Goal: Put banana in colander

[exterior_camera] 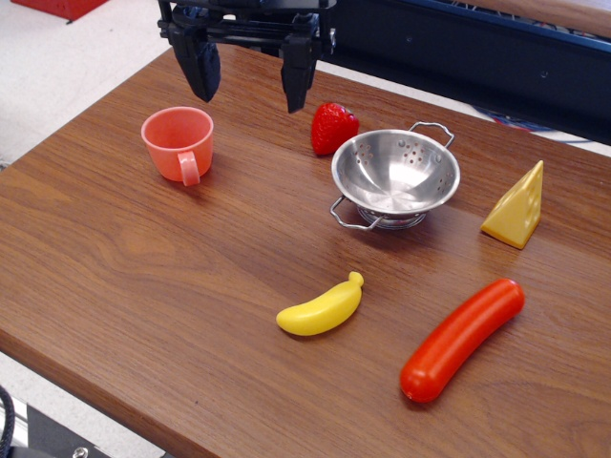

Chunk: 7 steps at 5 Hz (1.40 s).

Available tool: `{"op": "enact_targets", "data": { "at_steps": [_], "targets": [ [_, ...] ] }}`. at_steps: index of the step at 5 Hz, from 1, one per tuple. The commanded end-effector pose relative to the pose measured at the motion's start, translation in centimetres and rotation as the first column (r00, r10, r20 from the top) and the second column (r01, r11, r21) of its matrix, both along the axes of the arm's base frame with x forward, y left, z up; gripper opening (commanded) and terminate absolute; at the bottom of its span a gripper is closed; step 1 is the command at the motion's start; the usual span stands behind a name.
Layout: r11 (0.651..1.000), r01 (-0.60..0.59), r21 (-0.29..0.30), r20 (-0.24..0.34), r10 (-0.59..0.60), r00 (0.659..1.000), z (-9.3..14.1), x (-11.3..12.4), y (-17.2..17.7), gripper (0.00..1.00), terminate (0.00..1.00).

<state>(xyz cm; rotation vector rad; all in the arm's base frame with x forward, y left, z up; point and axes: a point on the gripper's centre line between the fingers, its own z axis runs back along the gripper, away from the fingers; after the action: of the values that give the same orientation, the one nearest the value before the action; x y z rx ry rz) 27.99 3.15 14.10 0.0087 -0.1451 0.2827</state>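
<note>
1. The arm is cut off by the top edge of the picture; only the black hand (250, 81) and the bar its fingers hang from show, left of centre in the picture.
2. The counter itself runs out of the picture at the left and at the bottom right, and its far right corner is outside the picture, past the right edge.
3. A red shape (57, 8) in the top left corner, off the counter, is cropped too much to name.
4. The colander (395, 172) stands upright on its ring base, right of centre; its perforated bowl holds nothing that can be seen.
5. One wire handle of the colander points to the near left, the other to the far right.
6. The pink cup (179, 141) stands upright at the left, handle turned toward the camera; what shows of its inside is bare.
7. The banana (322, 308) lies flat on the counter in front of the colander, well apart from it, with its stem tip pointing up and right.
8. A strawberry (333, 128) sits just beside the colander's far left rim.
9. A cheese wedge (516, 207) stands to the right of the colander, and a red sausage (463, 338) lies slantwise near the front right, right of the banana.
10. The hand hangs above the counter between the cup and the strawberry, fingers pointing down, spread wide and holding nothing.
</note>
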Motion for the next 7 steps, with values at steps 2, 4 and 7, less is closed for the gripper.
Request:
{"op": "enact_targets", "data": {
  "at_steps": [2,4,7],
  "targets": [
    [0.974,0.227,0.018,0.020,-0.228,0.974,-2.1,-0.8,-1.8,1.00,0.00],
    [0.880,0.473,-0.041,0.033,-0.472,0.881,-5.6,-1.8,-5.0,1.00,0.00],
    [0.829,0.558,-0.031,0.040,-0.557,0.829,-10.0,-4.4,-7.3,1.00,0.00]
  ]
}}
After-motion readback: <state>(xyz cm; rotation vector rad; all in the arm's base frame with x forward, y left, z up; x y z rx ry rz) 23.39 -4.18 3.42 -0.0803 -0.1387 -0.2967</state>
